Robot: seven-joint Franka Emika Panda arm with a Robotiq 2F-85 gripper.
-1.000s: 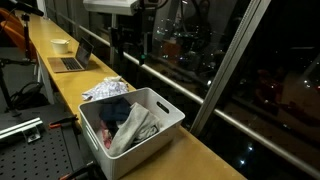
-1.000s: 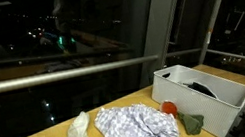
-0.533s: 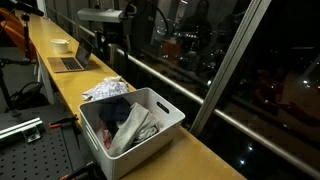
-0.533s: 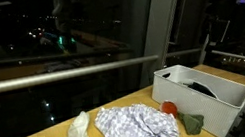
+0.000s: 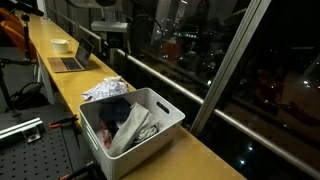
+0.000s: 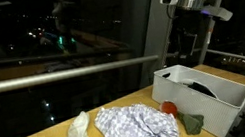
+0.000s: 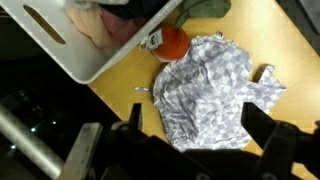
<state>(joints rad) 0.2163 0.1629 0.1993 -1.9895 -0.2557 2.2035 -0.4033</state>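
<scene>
My gripper (image 7: 198, 128) is open and empty, its two dark fingers (image 7: 262, 125) straddling the view above a grey-and-white checkered cloth (image 7: 205, 85) that lies crumpled on the wooden counter. In both exterior views the gripper (image 5: 114, 58) (image 6: 194, 51) hangs well above the counter, over the checkered cloth (image 5: 105, 90) (image 6: 138, 127) and just beside the white bin (image 5: 165, 108) (image 6: 231, 95). The bin (image 7: 55, 45) holds several crumpled clothes. A red-orange item (image 7: 173, 40) (image 6: 169, 108) and a green cloth (image 6: 191, 122) lie between cloth and bin.
A small white cloth (image 6: 77, 133) lies past the checkered cloth. Farther along the counter stand a laptop (image 5: 70, 62) and a bowl (image 5: 61, 45). A dark window with a metal rail (image 5: 185, 85) runs along the counter's far edge.
The arm has swung away from above the bin toward the checkered cloth and come lower. The jaws opened a little wider.
</scene>
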